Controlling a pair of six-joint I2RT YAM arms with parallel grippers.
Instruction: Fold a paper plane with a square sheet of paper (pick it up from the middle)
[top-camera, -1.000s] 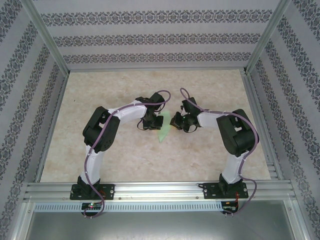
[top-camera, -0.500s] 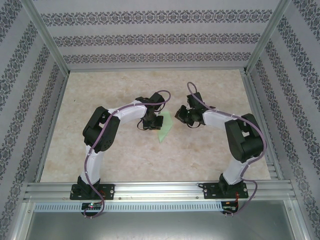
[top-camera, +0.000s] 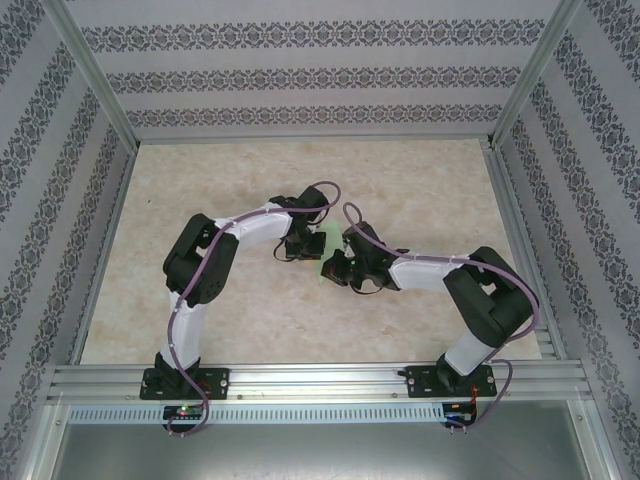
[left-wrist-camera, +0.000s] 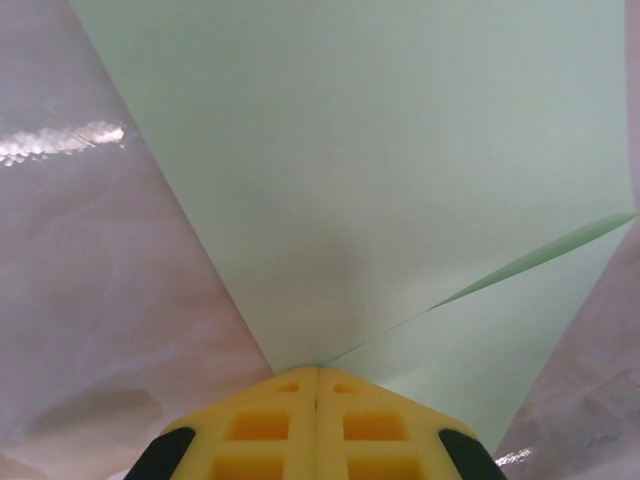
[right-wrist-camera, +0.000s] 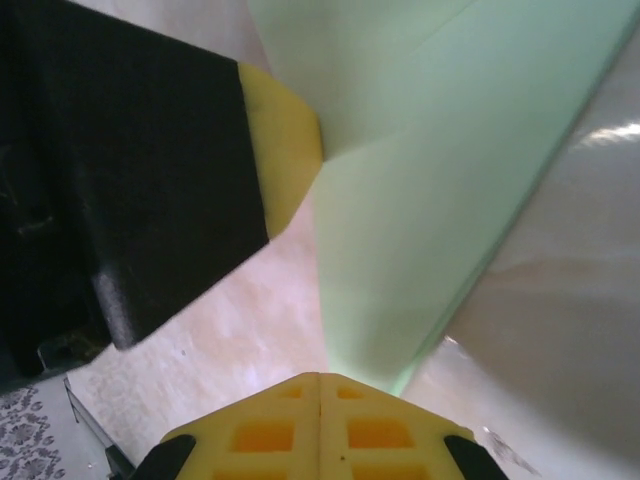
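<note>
Two closed grippers on one flimsy bit of paper here. The paper plane (top-camera: 323, 268) is half-folded, pale green with a creased flap showing. It sits near the middle of the table (top-camera: 420, 180), between the two arms.

The left gripper (left-wrist-camera: 318, 370) comes in from about 10 o'clock of it. Its yellow tips are closed flat on a corner where the layers meet.

The right gripper (right-wrist-camera: 320, 378) is at roughly 4 o'clock, jaws pressed together right at the narrow pointed end. I can't tell if it's nipping the paper or just pressing on it.

My take: this stuff weighs nothing, flops at a breath, and will tear or crease in the wrong spot if the arms tug apart. I'd take hold at the folded edges, where the doubled layers are stiffer, and keep any pull gentle.
</note>
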